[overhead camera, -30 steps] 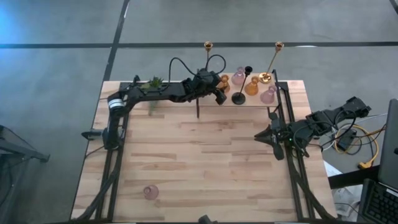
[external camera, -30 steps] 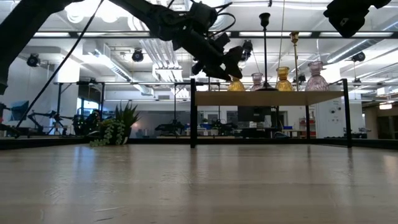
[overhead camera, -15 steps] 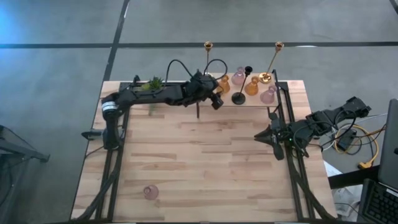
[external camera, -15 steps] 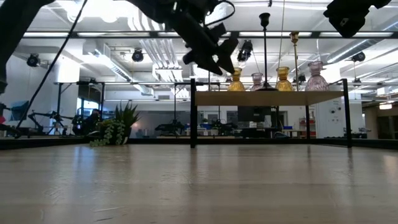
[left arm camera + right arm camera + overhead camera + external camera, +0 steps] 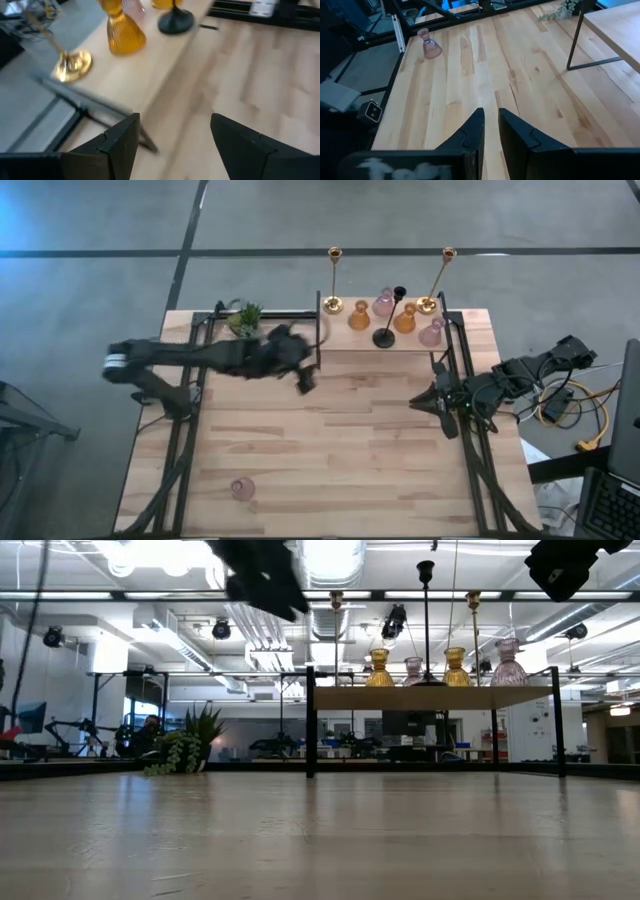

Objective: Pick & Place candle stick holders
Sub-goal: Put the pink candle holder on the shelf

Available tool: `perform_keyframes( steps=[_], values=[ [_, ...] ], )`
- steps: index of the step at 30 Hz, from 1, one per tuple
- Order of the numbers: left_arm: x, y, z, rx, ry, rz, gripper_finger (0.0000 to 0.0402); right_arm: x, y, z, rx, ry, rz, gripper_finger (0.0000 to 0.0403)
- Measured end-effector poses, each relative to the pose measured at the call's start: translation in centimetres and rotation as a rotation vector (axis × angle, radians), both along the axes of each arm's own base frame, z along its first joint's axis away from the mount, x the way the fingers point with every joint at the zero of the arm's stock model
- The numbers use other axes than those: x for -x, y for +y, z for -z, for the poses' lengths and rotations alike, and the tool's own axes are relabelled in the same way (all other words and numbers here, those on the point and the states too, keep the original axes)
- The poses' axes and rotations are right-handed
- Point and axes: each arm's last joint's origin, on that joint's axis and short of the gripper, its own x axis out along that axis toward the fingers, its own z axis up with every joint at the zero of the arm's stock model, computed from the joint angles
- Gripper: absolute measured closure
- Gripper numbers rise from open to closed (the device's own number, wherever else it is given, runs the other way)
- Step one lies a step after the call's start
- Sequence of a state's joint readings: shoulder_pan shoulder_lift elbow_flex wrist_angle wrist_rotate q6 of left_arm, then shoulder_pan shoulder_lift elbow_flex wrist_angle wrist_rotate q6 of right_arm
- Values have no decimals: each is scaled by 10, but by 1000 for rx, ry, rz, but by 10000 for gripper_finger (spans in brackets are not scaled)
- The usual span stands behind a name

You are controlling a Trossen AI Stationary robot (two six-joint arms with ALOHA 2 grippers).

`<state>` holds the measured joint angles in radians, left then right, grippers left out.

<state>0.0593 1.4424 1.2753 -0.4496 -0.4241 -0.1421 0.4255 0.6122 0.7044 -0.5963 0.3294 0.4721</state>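
left tool (image 5: 304, 379) withdrawn from shelf (image 5: 395, 340), empty, open

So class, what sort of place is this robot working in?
Probably a robotics lab or industrial workshop: exposed ceiling ducts, strip lights, and a wooden table with two arms mounted at it.

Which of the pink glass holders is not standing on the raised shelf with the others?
The pink holder standing alone on the table top, at the near left corner. The other pink holders, and, are on the raised shelf at the far edge.
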Motion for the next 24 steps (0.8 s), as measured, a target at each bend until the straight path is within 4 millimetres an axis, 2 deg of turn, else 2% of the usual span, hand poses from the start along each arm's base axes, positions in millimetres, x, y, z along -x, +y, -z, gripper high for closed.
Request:
perform_keyframes(
  steps=[7,12,17,24],
  values=[
    [93,-48,2,123,-76,149,154,0,0,0,1,-2,1,355],
    [143,-71,2,264,-96,349,154,0,0,0,3,-5,9,355],
    [170,-92,13,385,76,423,161,0,0,0,-39,-5,30,355],
    [187,-125,31,593,295,387,181,0,0,-1,-94,-3,61,355]
  ],
)
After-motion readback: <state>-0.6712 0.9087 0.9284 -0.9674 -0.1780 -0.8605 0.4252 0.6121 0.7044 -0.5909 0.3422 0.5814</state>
